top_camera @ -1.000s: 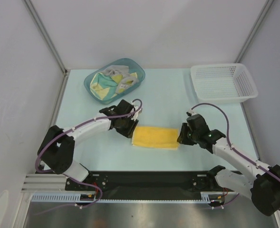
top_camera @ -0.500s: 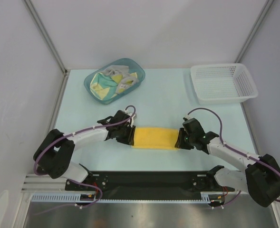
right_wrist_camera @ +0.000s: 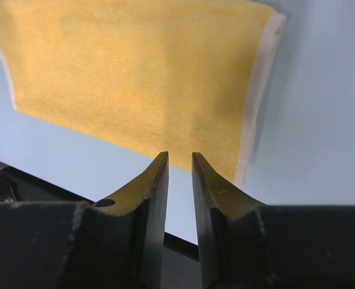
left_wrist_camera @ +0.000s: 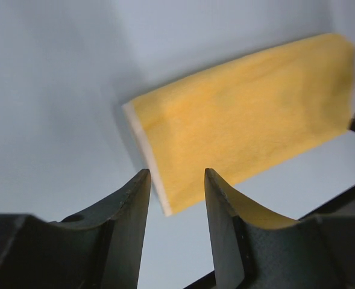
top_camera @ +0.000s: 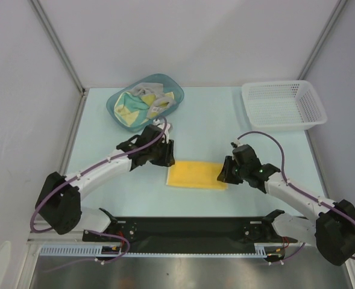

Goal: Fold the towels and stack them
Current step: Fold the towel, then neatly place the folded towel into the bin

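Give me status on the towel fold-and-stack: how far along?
Done: one yellow towel lies folded flat into a rectangle on the table. In hand: nothing; the left claw and right claw hover open at its short ends, gripping no cloth. Left: the other towels sit crumpled in the teal tub, and no stack shows yet, so most of the job remains.

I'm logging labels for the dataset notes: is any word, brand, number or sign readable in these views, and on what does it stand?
No text can be read in any view.
The folded yellow towel is plain, with only a pale edge.
The towels in the teal tub show small pale tags, too small to read.
The white mesh basket shows no marking.
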Motion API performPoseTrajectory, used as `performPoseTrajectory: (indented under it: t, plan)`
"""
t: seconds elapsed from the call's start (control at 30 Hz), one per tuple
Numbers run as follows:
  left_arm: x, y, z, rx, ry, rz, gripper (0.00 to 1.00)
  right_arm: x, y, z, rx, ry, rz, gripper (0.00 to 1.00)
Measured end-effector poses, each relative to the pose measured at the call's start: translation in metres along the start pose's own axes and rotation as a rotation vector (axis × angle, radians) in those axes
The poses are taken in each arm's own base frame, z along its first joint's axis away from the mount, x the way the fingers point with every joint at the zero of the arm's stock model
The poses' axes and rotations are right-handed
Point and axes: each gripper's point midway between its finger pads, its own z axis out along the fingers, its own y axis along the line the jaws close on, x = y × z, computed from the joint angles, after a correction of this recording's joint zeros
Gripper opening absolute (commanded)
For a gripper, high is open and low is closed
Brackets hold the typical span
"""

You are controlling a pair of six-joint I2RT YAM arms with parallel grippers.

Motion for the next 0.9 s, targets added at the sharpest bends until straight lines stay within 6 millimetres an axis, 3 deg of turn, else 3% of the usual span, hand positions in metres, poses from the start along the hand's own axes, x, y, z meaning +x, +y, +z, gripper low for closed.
performPoseTrajectory:
  t: [0.1,0.17,0.33,0.47,0.57,0.63,0.8,0.9]
  plan:
    - [-0.006,-0.020,-0.006,0.109,-0.041,-0.015,0.47,0.005,0.004,0.002,-0.037,0.011,0.012,0.27]
    - [0.002,-0.027,-0.001,0.163,-0.044,-0.030,0.47,0.015,0.000,0.004,-0.041,0.031,0.021,0.27]
    - [0.056,-0.012,0.027,0.150,0.089,-0.059,0.45,0.044,-0.018,0.012,-0.019,0.093,0.052,0.27]
    - [0.075,-0.001,0.042,0.099,0.161,-0.075,0.45,0.044,-0.016,0.011,-0.026,0.090,0.056,0.27]
    - [0.074,0.005,0.042,0.063,0.160,-0.075,0.46,0.035,-0.011,0.008,-0.036,0.072,0.055,0.28]
    - [0.068,0.007,0.040,0.036,0.153,-0.074,0.48,0.018,-0.005,0.004,-0.053,0.039,0.062,0.27]
    - [0.033,0.004,0.030,-0.006,0.094,-0.070,0.52,-0.037,-0.005,0.004,-0.074,-0.057,0.103,0.25]
    - [0.008,-0.004,0.025,0.005,0.044,-0.065,0.52,-0.049,-0.013,0.015,-0.065,-0.056,0.108,0.25]
